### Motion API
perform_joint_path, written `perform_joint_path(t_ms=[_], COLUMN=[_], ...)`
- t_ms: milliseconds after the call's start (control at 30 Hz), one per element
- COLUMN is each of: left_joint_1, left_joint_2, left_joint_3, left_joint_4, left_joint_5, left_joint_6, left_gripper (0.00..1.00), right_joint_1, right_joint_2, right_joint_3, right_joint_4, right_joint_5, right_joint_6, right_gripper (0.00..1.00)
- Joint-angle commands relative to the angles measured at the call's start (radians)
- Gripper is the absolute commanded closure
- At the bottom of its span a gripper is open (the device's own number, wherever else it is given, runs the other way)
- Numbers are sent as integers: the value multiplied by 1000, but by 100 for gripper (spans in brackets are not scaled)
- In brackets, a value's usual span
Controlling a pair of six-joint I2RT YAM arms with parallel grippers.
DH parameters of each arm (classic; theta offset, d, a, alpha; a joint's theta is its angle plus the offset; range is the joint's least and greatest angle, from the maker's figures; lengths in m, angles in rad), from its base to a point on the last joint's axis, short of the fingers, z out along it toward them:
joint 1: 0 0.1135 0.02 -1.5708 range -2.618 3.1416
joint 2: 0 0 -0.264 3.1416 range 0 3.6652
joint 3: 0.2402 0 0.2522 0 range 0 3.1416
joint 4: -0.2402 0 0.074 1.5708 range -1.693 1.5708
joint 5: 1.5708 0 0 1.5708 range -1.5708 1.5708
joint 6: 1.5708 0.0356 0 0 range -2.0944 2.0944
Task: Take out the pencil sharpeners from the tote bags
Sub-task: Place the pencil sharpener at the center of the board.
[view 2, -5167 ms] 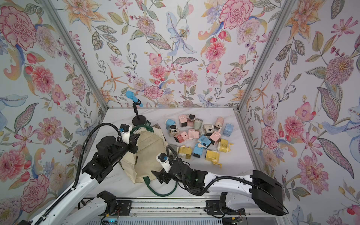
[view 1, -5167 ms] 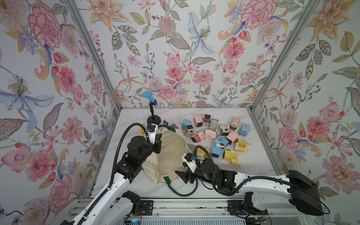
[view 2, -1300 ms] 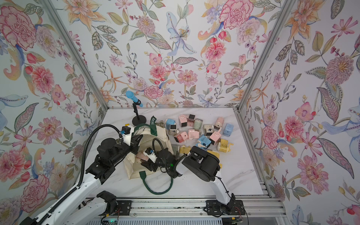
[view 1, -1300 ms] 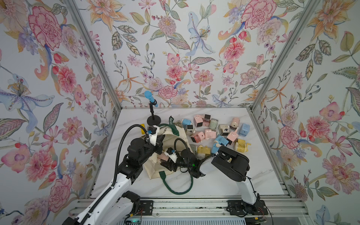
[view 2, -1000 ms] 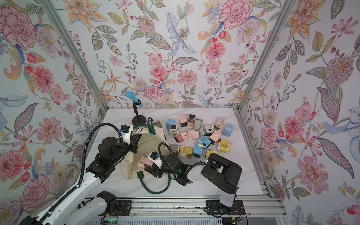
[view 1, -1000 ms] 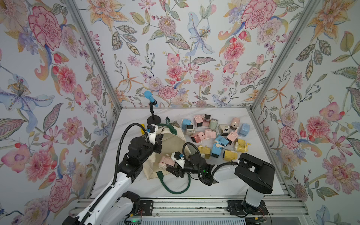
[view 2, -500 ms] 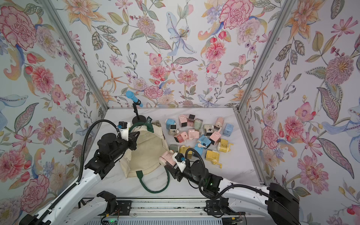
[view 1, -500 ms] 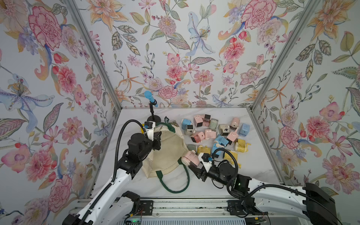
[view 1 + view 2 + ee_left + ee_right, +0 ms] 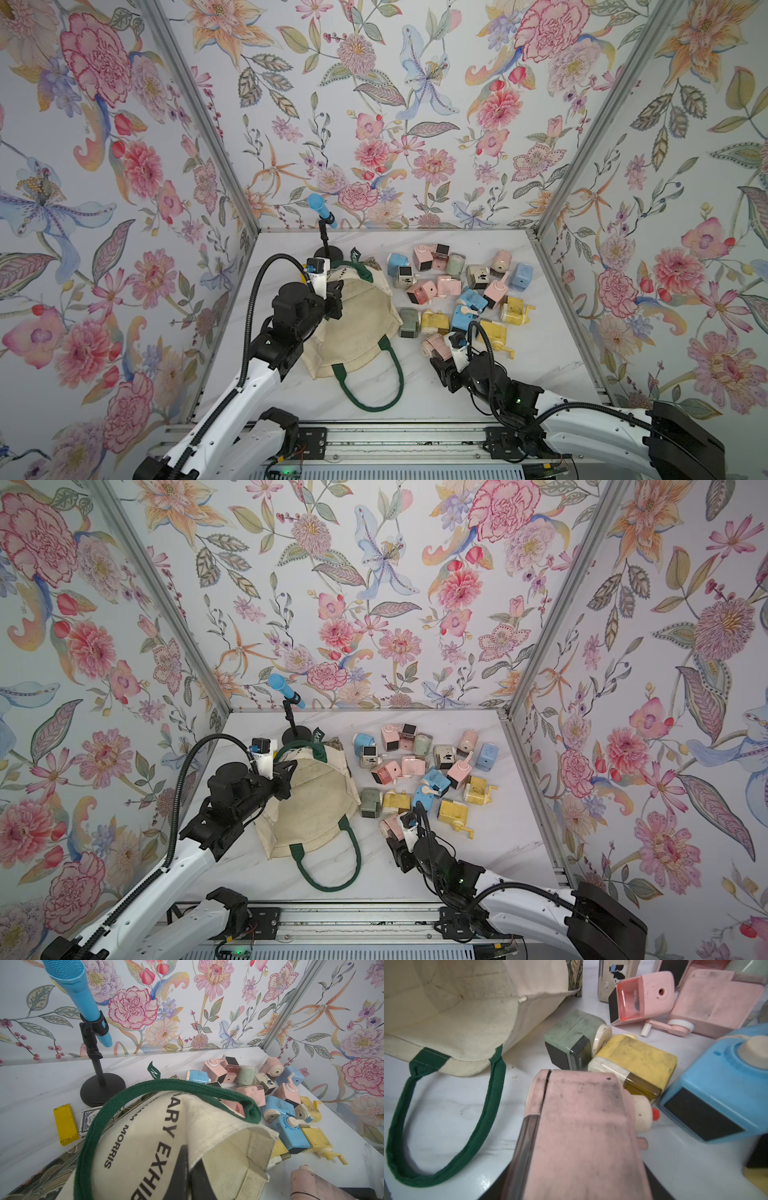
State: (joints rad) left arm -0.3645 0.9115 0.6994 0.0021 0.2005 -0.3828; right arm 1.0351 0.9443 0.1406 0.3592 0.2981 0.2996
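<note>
The cream tote bag (image 9: 353, 328) (image 9: 311, 808) lies on its side, mouth toward the front, one green handle (image 9: 370, 390) looped on the table. My left gripper (image 9: 334, 297) (image 9: 190, 1169) is shut on the bag's upper canvas rim and holds it up. My right gripper (image 9: 442, 359) (image 9: 577, 1184) is shut on a pink pencil sharpener (image 9: 435, 345) (image 9: 581, 1130), low at the near edge of the pile. Several other pencil sharpeners (image 9: 457, 286) (image 9: 419, 766), pink, blue, yellow and green, lie right of the bag. The bag's inside (image 9: 452, 1007) shows bare canvas.
A blue microphone on a black stand (image 9: 322, 216) stands behind the bag. A flat yellow bar (image 9: 64, 1124) and a dark card deck (image 9: 89, 1118) lie beside the stand's base. Flowered walls close in the left, back and right sides.
My right gripper came out of the bag's mouth with the pink sharpener and moved right to the pile's near edge. My left gripper kept its hold on the rim.
</note>
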Motion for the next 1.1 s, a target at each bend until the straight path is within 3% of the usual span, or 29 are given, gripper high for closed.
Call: perform_joint_path(t_ms=[0, 167, 333, 600, 733, 933, 1067], left_joint_1=[13, 12, 14, 25, 30, 36, 61], left_joint_2=[-6, 4, 0, 25, 50, 132, 192], left_joint_3=[25, 35, 38, 56, 77, 175, 237], left_joint_4=[-13, -32, -36, -57, -85, -180, -215], left_joint_5=[-38, -39, -42, -30, -34, -36, 28], left_joint_6=[-5, -23, -39, -68, -101, -223, -318], left_gripper=[100, 100, 100, 100, 100, 100, 100], right_joint_1=[15, 14, 20, 38, 64, 84, 78], right_joint_2=[68, 192, 298, 369, 282, -23, -287], right_joint_3=[14, -26, 6, 64, 77, 44, -43], right_joint_4=[80, 229, 256, 217, 148, 0, -27], right_joint_5=[67, 83, 66, 59, 100, 184, 214], right_joint_6=[-9, -30, -52, -51, -36, -3, 9], right_gripper=[58, 58, 52, 16, 0, 0, 0])
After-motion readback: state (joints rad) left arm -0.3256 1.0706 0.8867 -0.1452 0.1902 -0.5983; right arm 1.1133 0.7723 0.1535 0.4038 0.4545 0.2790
